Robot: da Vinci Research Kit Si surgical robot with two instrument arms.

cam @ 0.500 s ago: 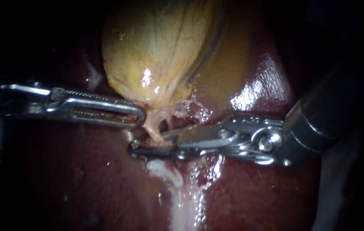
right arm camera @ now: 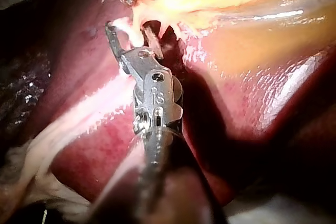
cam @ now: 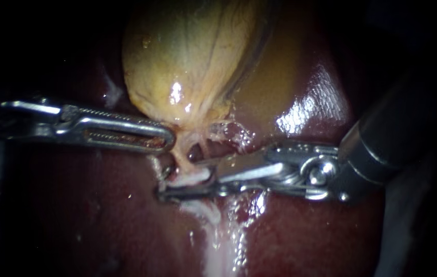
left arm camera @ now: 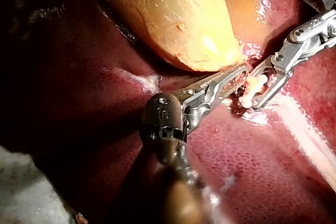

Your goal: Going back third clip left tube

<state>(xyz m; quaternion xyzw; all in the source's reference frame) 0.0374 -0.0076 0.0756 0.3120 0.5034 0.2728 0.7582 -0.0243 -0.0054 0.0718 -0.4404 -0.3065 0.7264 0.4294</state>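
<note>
The right instrument (cam: 183,180) sits with its jaws parted around the pale stump of the left tube (cam: 181,156), one jaw above it and one below, a clear gap showing. They hold nothing. The left instrument (cam: 169,139) comes in flat from the other side, its jaws clamped on the neck of the gallbladder (cam: 187,56) and holding that neck taut over the liver (cam: 100,215).

By my reading this is the back-off step: the right jaws are spread, and what's needed is a straight pull along the shaft's own line, so neither jaw snags the tube or whatever sits on it. The left hold should stay steady, so the tube doesn't swing into the lower jaw.

The count: two instruments, one gallbladder, one liver. Two strands drop from the neck, the left tube and a thinner one (cam: 204,144) beside it, with a dark gap between. Clips I can't count; something pale lies between the right jaws, but whether it is clip or tissue is unclear.
</note>
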